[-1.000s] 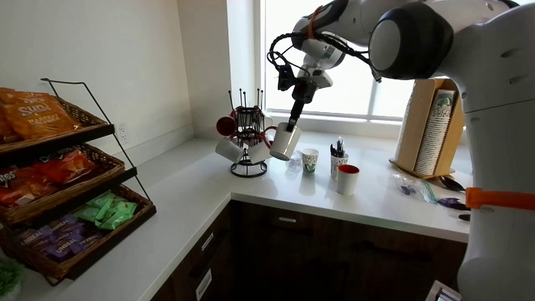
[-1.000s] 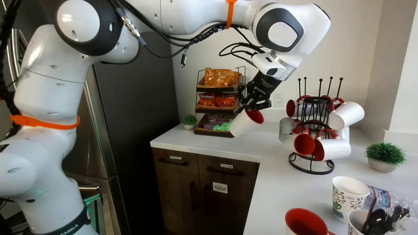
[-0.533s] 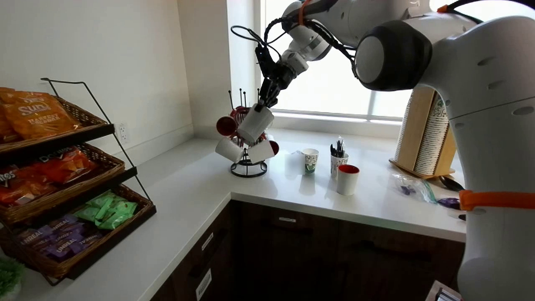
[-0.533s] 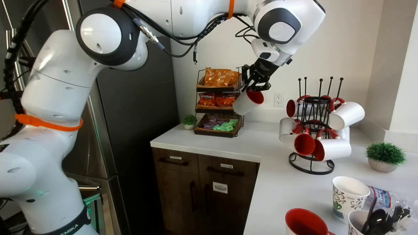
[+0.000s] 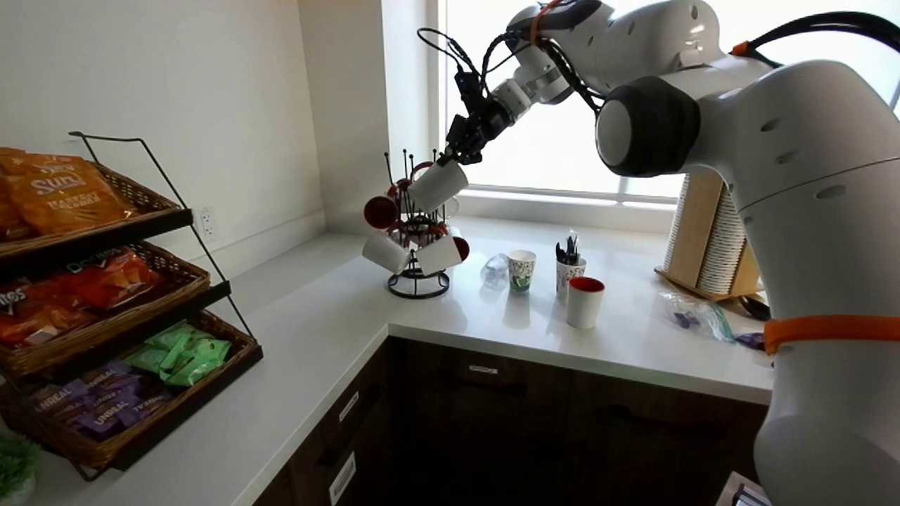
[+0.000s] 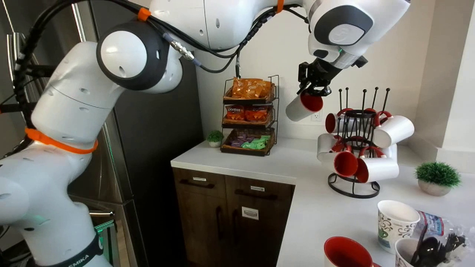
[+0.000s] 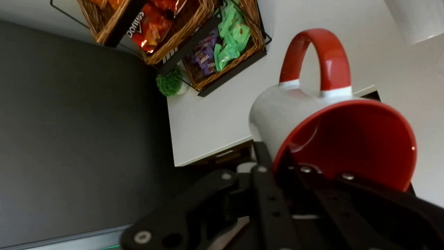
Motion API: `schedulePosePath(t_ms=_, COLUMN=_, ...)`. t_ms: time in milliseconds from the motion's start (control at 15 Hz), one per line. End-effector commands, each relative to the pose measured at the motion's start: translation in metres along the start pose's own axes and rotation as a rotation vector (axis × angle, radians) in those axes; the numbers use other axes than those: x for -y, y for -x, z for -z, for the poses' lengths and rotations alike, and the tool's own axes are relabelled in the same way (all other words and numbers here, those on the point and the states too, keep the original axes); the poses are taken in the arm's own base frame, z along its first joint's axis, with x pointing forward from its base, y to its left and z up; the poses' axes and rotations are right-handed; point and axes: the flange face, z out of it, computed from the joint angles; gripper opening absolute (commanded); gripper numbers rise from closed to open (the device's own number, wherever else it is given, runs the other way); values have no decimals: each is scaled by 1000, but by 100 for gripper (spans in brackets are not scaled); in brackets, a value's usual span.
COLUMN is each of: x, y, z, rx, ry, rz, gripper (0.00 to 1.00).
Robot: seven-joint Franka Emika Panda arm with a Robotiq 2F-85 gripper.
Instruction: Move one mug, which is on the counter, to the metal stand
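1. Exterior view: tiered rack (image 5: pixel 165 223) at the worktop's (image 5: pixel 302 309) left edge, snack bags (image 5: pixel 56 184) in its baskets (image 5: pixel 169 294).
2. Metal stand (image 5: pixel 420 228) behind the inner corner, hung with mugs (image 5: pixel 386 253).
3. Tilted mug (image 5: pixel 439 188) below the hand (image 5: pixel 450 159) clamped on its rim, apart from the stand.
4. Cup (image 5: pixel 569 269) of black cutlery (image 5: pixel 565 251); red-lined mug (image 5: pixel 583 306) near the front edge.

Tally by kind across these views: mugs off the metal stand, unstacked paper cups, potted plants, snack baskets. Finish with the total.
Mugs: 2, one held, one standing
Paper cups: 2
Potted plants: 2
Snack baskets: 3
Total: 9
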Motion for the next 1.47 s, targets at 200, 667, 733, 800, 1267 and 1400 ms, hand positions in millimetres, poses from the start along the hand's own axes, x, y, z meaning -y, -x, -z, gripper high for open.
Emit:
schedulePosePath(t_ms=200, x=9, y=1, z=2, rx=14, ry=13, rz=-14, gripper=10)
schedulePosePath(t_ms=667, x=6, y=4, z=11, rx=62, ry=81, rz=-74, gripper=2)
schedulePosePath(t_ms=733, x=7, y=5, z=12, rx=73, ry=91, rz=-87, gripper=2)
schedulePosePath(t_ms=800, x=8, y=4, z=14, rx=78, ry=109, rz=-103, gripper=2)
schedulePosePath(t_ms=1267, x=13, y=7, z=28, rx=184, ry=281, rz=-146, gripper=2)
schedulePosePath(t_ms=1400, x=19, y=10, z=29, rx=215, ry=319, rz=-155, gripper=2)
